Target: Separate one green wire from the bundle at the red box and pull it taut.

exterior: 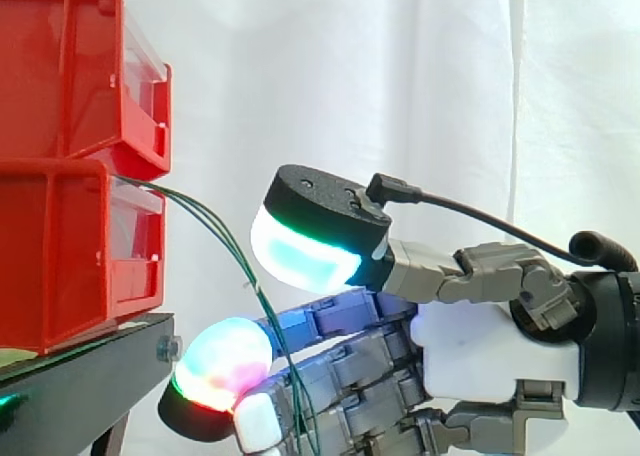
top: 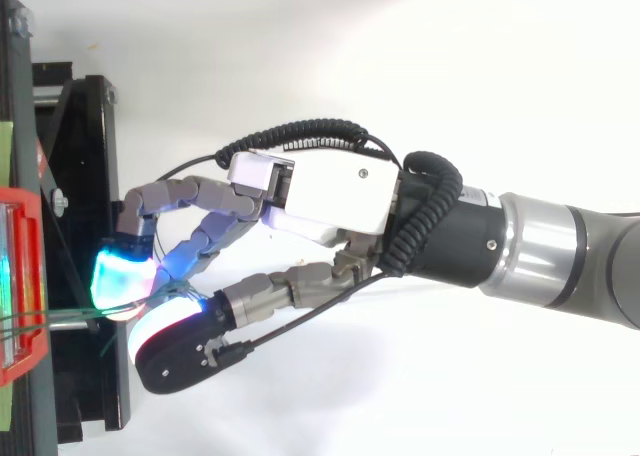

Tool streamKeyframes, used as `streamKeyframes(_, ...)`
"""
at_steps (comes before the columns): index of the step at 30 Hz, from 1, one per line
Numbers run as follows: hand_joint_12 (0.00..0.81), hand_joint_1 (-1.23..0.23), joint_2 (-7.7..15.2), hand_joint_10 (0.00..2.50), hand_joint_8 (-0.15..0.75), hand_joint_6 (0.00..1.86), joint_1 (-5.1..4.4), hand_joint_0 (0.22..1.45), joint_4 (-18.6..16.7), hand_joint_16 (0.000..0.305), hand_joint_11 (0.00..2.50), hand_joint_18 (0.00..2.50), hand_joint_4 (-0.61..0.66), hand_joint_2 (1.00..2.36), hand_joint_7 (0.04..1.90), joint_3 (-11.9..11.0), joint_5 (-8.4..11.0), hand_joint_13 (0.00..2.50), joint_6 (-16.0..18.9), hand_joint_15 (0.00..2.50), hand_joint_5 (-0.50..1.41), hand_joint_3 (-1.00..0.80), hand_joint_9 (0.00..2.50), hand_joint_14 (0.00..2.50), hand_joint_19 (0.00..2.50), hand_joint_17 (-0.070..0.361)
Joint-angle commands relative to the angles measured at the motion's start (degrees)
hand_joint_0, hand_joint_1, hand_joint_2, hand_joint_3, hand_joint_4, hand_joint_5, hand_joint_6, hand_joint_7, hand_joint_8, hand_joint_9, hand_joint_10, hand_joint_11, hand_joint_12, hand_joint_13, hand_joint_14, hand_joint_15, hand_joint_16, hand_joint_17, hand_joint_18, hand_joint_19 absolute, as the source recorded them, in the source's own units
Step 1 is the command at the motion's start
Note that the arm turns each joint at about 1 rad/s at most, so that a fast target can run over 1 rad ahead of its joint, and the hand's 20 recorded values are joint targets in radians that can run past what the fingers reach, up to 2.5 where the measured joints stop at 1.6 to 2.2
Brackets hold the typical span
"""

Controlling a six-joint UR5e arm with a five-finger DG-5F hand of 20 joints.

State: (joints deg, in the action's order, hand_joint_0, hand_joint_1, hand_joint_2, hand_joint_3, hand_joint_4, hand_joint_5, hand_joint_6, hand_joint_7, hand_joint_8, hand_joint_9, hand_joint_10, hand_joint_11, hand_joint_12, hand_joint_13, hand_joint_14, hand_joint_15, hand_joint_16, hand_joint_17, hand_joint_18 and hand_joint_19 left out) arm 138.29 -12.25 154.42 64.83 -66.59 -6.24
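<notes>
Where they left the front of the red box (exterior: 60,246) at the left of the side view, the green wires (exterior: 220,234) arced out and drooped down to the right, reaching the robot hand (exterior: 480,351) at lower centre. They looked thin, light and limp, with just enough spring to hold a curve, and were probably slick. I judged that a firm squeeze would not hurt them, while a loose one would let a strand slide. The best place to take one seemed to be the free span just right of the box, where the strands fanned slightly apart. Whether the robot hand held a strand I could not tell. Side on, the sag of the wires and their height above the black stand (exterior: 90,351) were plain. From above, the drop vanished. The green wires (top: 60,323) read as a short level line from the red box (top: 25,276) at lower left toward the robot hand (top: 330,191), which showed their sideways alignment instead.
</notes>
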Motion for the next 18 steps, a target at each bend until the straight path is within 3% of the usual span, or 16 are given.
streamKeyframes(1, 0.375, -0.66, -0.39, 0.01, 0.338, 0.5, -0.32, 0.57, 0.8, 0.057, 0.56, 0.78, 0.24, 1.01, 1.28, 0.04, 0.06, 0.95, 0.0, 0.51, -0.11, -0.41, 0.94, 0.02, 0.42, 0.129)
streamKeyframes(10, 0.374, -0.64, -3.11, 0.01, 0.339, 0.52, -0.23, 0.59, 4.58, 0.056, 0.57, 0.8, 0.21, 1.01, 1.43, 0.04, 0.06, 0.96, -0.09, 0.51, -0.1, -0.34, 0.96, 0.02, 0.42, 0.127)
streamKeyframes(18, 0.376, -0.67, -4.34, 0.02, 0.34, 0.69, -0.06, 0.6, 6.77, 0.057, 0.57, 0.8, 0.18, 1.02, 1.26, 0.04, 0.06, 0.96, -0.09, 0.51, -0.14, -0.29, 0.95, 0.02, 0.42, 0.128)
